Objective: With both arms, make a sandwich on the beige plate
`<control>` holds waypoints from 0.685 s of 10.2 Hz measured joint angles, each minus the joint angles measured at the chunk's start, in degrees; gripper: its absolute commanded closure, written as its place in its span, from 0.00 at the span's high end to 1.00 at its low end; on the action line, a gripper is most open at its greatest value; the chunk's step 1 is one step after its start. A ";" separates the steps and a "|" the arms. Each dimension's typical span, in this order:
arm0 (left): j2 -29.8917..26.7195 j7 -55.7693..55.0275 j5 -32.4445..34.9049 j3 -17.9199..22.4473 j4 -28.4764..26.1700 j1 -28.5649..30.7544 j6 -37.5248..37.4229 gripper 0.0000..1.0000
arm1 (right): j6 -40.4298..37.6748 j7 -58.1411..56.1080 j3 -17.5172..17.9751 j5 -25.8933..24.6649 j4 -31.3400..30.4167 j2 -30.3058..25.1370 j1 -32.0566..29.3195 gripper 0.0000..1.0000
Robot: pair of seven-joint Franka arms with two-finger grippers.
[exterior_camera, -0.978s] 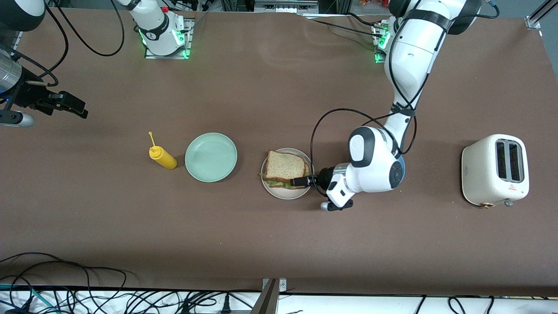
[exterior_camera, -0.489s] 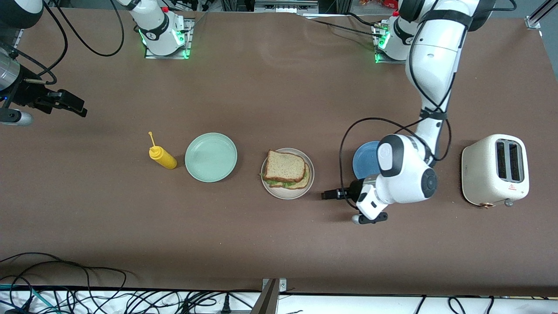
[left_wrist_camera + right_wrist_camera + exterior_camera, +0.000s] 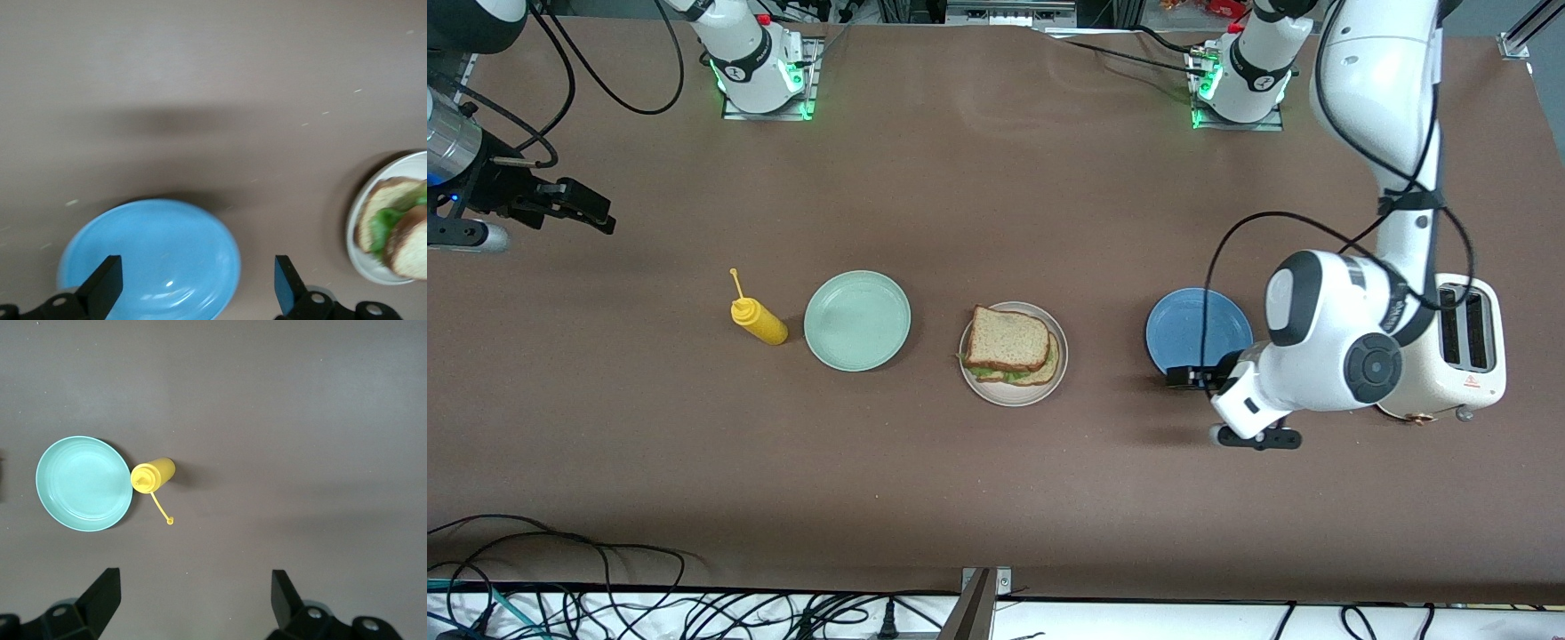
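The sandwich (image 3: pixel 1009 344) lies on the beige plate (image 3: pixel 1015 399) mid-table: two brown-crusted slices with green lettuce showing between them. My left gripper (image 3: pixel 1179 377) hangs open and empty over the edge of the blue plate (image 3: pixel 1192 324). In the left wrist view the open fingers (image 3: pixel 101 291) straddle the blue plate (image 3: pixel 153 257), with the sandwich (image 3: pixel 397 230) and the beige plate (image 3: pixel 355 248) off to one side. My right gripper (image 3: pixel 598 216) is open and empty above bare table at the right arm's end. Its wrist view shows the right gripper (image 3: pixel 193 600) wide apart.
A mint green plate (image 3: pixel 857 320) and a yellow squeeze bottle (image 3: pixel 758 320) stand beside the beige plate toward the right arm's end. A white toaster (image 3: pixel 1467 356) sits at the left arm's end, partly covered by the left arm. Cables run along the table's near edge.
My left gripper has pulled away from the sandwich toward the left arm's end and now hangs over the blue plate. The right gripper has barely shifted.
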 measured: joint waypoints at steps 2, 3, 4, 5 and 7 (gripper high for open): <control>-3.11 0.15 6.11 0.34 0.04 3.24 -2.86 1.00 | -0.01 0.05 -0.03 0.00 0.01 0.00 -0.02 1.00; -5.05 0.34 8.85 0.37 0.05 4.67 -4.26 1.00 | 0.03 0.05 -0.04 0.00 0.02 0.00 -0.02 1.00; -7.06 0.54 11.13 0.40 0.05 5.49 -5.95 1.00 | 0.18 0.06 -0.02 0.00 0.08 -0.01 -0.01 1.00; -9.10 0.58 12.78 0.39 0.07 5.68 -7.88 1.00 | 0.27 0.06 0.03 0.00 0.26 -0.02 0.00 1.00; -12.95 0.58 15.10 0.25 0.07 5.58 -12.33 1.00 | 0.27 0.07 0.39 0.00 0.49 -0.03 0.01 1.00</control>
